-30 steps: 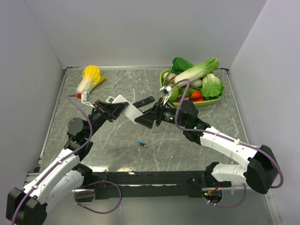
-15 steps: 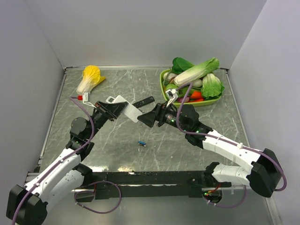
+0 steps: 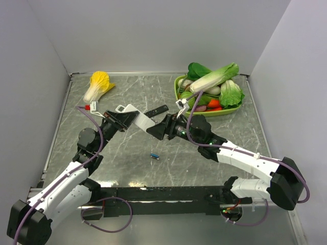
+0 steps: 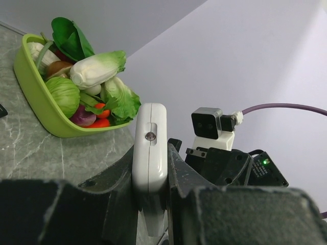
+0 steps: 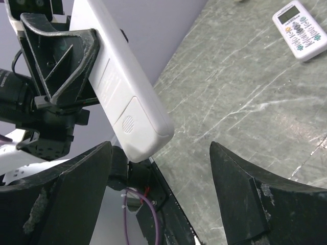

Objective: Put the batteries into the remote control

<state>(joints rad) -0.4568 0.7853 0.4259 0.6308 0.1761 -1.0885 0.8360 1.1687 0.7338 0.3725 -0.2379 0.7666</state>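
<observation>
My left gripper [image 3: 124, 120] is shut on the large white remote control [image 3: 139, 119] and holds it edge-up above the table, its plain back showing in the right wrist view [image 5: 122, 97]. In the left wrist view the remote [image 4: 149, 148] is clamped between both fingers. My right gripper [image 3: 155, 130] is open and empty, its fingers [image 5: 76, 178] spread wide just below the remote's free end. One blue battery [image 3: 155, 156] lies on the table in front of both grippers.
A slim black remote [image 3: 156, 111] lies behind the grippers. A smaller white remote [image 5: 300, 29] lies on the table. A green basket [image 3: 179, 94] of vegetables stands at the back right. A yellow cabbage [image 3: 97, 84] lies at the back left.
My right gripper drifted slightly right, then came back left toward the remote's free end. My left gripper kept hold of the remote almost still. The battery has not moved.
</observation>
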